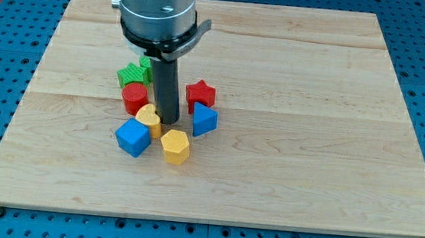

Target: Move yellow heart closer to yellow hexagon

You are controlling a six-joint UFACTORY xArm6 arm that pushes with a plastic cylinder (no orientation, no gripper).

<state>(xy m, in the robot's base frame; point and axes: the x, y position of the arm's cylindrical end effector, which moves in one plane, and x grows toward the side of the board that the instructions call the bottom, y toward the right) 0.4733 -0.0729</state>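
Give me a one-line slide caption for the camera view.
My tip rests beside the yellow heart, just above the yellow hexagon, amid clustered red, green and blue blocks on a wooden board.

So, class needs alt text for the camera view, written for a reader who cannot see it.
A dark rod's tip rests on a wooden board amid clustered blocks, beside the yellow heart and just above the yellow hexagon. Around them sit a blue cube, another blue block, a red star, a red cylinder and a green block.
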